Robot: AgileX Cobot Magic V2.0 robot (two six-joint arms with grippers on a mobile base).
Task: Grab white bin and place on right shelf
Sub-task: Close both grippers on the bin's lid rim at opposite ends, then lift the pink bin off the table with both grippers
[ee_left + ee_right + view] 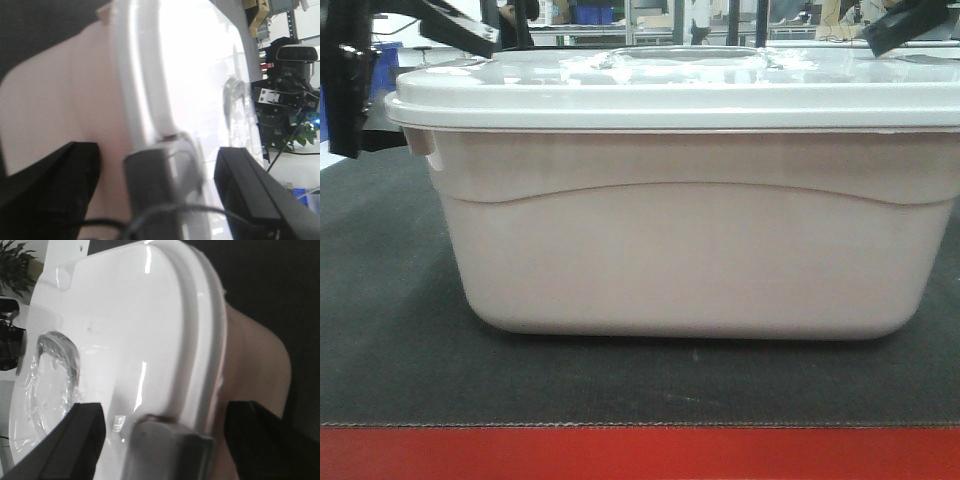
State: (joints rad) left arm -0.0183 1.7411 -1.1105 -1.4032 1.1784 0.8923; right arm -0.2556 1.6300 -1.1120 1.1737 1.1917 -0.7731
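One white bin [680,250] sits on the mat [380,350]. Two grippers flank it: left gripper [157,152] and right gripper [167,409] each straddle the bin's rim, jaws spread wide, gripping nothing.

A dark grey mat [380,330] spreads out beyond the left jaws and the right jaws, on a red-edged table [640,455]. A leafy green plant [17,267] stands well past the right jaws; blue bins [595,14] sit far behind.

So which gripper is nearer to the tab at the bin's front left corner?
Right. The right gripper straddles the rim of the white bin at the tab end; the left gripper straddles it at the opposite end.
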